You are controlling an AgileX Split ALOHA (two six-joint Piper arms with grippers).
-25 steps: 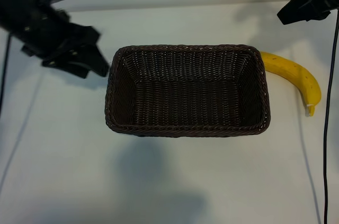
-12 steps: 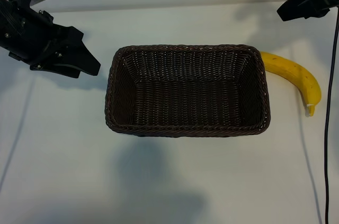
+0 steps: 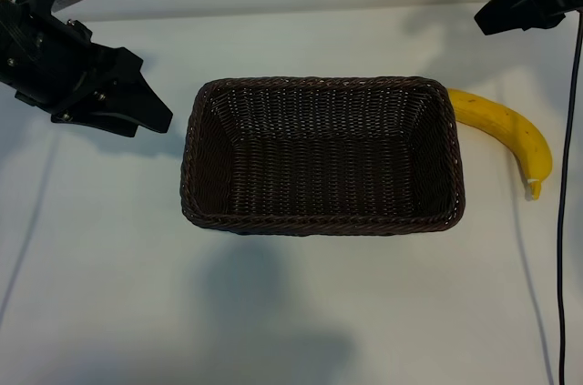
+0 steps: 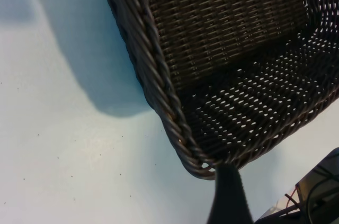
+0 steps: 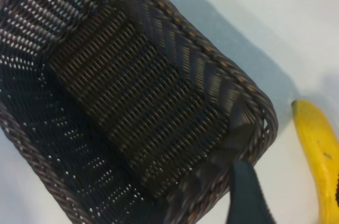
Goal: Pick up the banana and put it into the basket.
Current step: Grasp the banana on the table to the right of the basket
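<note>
With the curved yellow banana (image 3: 512, 133) lying on the white tabletop (image 3: 291, 312) against the dark brown woven wicker basket (image 3: 321, 221)'s right end, we should lower our part-open, empty right gripper (image 3: 496, 21), upper right, squarely astride its middle, while the left gripper (image 3: 150, 116), also empty and open, waits upper left.

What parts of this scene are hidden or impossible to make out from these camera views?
- Banana: in the exterior view its inner end is hidden behind the basket rim; the right wrist view's edge cuts it off.
- Right gripper: cut off by the exterior view's top right corner.
- Left gripper: one dark fingertip shows in the left wrist view.
- Whether the banana touches the basket: unclear.
</note>
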